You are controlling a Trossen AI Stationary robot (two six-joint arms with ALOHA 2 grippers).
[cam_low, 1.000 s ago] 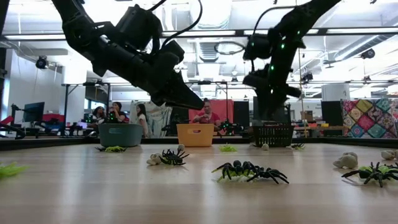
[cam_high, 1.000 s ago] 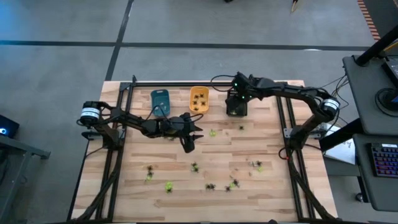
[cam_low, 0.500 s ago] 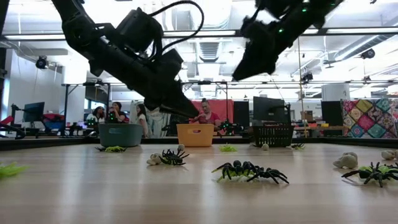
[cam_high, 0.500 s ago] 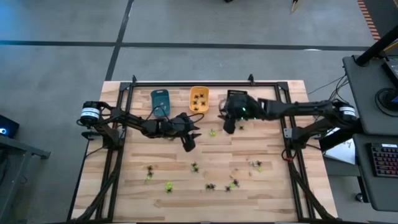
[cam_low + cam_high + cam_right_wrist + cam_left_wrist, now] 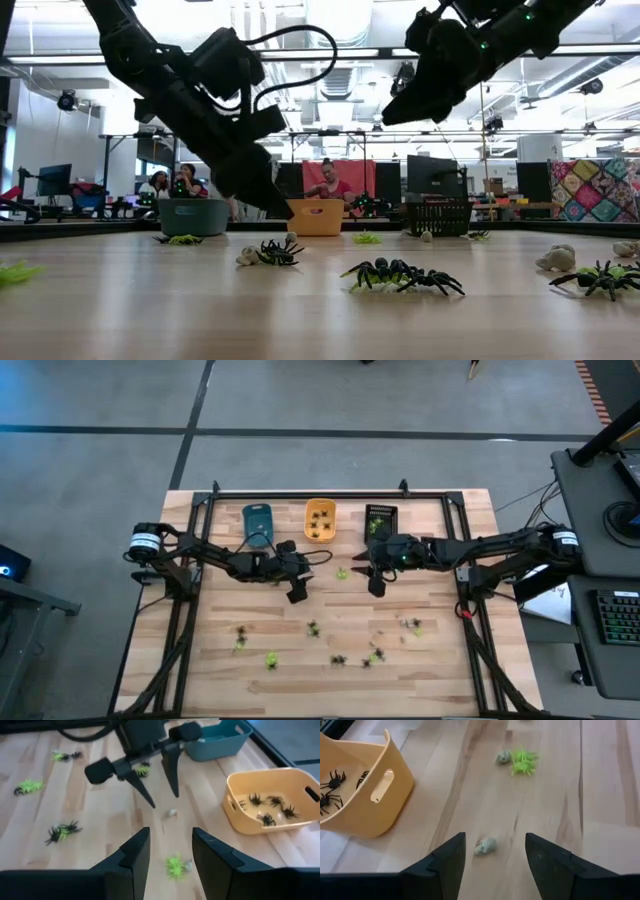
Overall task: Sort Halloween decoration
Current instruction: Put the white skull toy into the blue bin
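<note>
— Left gripper [image 5: 492,865]: partly open, nothing between the fingers, hanging just above a small pale figure [image 5: 485,846] on the wooden table [image 5: 600,795]. Seen best from the left wrist; from above, hidden under the same gripper [image 5: 296,588].

— And from the right wrist?

— Shows that pale figure [image 5: 172,812] lying beside the tips of the left gripper [image 5: 159,790], apart from them. Also shows the right gripper [image 5: 170,855] parted and empty, over a yellow-green spider [image 5: 175,866] with a pale piece touching it.

— Same pair elsewhere?

— Yes, from the left wrist: yellow-green spider [image 5: 524,762], pale piece against its side. From above, only a green speck [image 5: 342,573] between the two grippers, right gripper [image 5: 375,584] just beside it.

— Which way does the pale figure point?

— Cannot tell; too small and lumpy for a long axis.

— Rest of the spiders?

— Black ones inside the orange tray [image 5: 395,795]; green ones in the black tray [image 5: 380,520]; blue tray [image 5: 257,517] beside the orange. More scattered on the near half of the table, black spider [image 5: 400,274] closest in the low view.
</note>
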